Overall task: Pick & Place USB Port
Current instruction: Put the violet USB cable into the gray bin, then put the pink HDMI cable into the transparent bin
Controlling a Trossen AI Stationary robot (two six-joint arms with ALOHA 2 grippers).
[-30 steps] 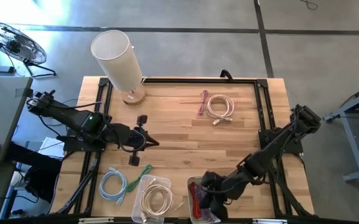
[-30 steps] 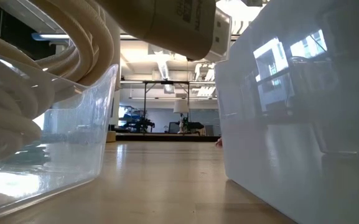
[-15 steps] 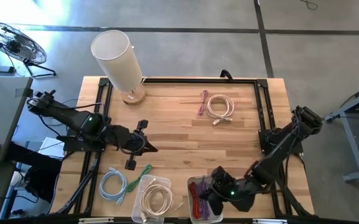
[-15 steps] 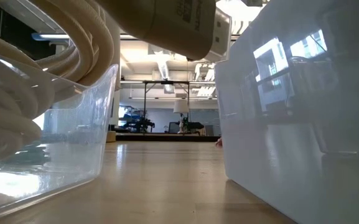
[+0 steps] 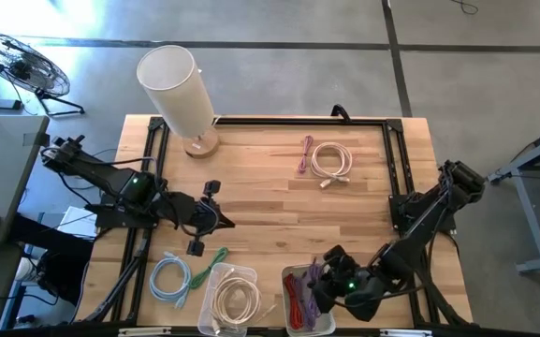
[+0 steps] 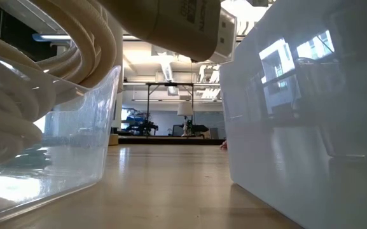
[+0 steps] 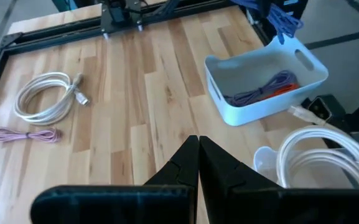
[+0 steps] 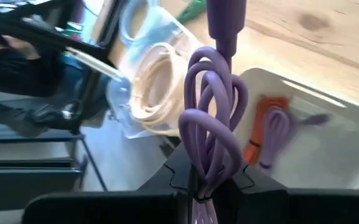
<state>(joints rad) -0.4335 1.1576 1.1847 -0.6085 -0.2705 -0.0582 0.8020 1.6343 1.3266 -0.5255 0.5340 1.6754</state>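
**A:** Butcher-block table (image 5: 270, 206) first, near edge: clear tub (image 5: 232, 298) with a coiled white cable (image 8: 156, 87), and just beside it the white bin (image 7: 272, 74) already holding a red-orange cable (image 8: 267, 124) and a purple cable (image 7: 261, 91). Bins look sorted by cable colour or type, hence the split.

**B:** Right arm?

**A:** Right gripper (image 8: 208, 180) is over the white bin's right part, fingers clamped on a looped purple USB cable (image 8: 213, 146). Cable hangs bunched straight out from between the fingers, plug end farthest from the wrist. Held above the bin, not in it. My read: drop is next.

**B:** Risk?

**A:** Loops could snag the bin rim on release. Judgement only.

**B:** Left?

**A:** Left gripper (image 7: 198, 163) hovers over the left-middle of the table, fingers pressed together, holding nothing. Blue coiled cable (image 5: 169, 277) and a green cable (image 5: 211, 259) lie near it toward the near edge.

**B:** Far side?

**A:** White coiled cable (image 5: 330, 160) and a small pink cable (image 5: 304, 153) just beside each other, well apart from both grippers. Lamp (image 5: 178, 89) at the far left corner. Low view shows the tub and bin walls, with the room beyond between them.
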